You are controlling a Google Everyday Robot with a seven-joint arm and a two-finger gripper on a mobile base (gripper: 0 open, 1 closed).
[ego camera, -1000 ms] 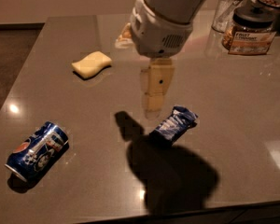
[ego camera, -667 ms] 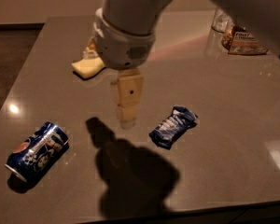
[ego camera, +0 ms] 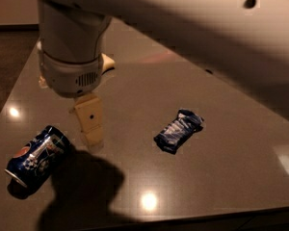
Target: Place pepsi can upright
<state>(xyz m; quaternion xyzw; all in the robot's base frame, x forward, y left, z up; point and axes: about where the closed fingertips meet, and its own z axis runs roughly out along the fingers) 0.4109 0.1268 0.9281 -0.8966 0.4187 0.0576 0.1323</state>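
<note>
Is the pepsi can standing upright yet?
No, the pepsi can lies on its side, with the gripper hanging close beside it.

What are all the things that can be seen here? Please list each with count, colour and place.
can: one, dark blue with silver ends, lying on its side, near left of the table.
wrapper: one, blue and white, flat on the table, right of centre.
yellow piece: one, pale yellow, far side, mostly hidden behind the arm.
table: one, grey, glossy.
arm: one, white, across the top.
gripper: one, tan, just right of the can.
</note>
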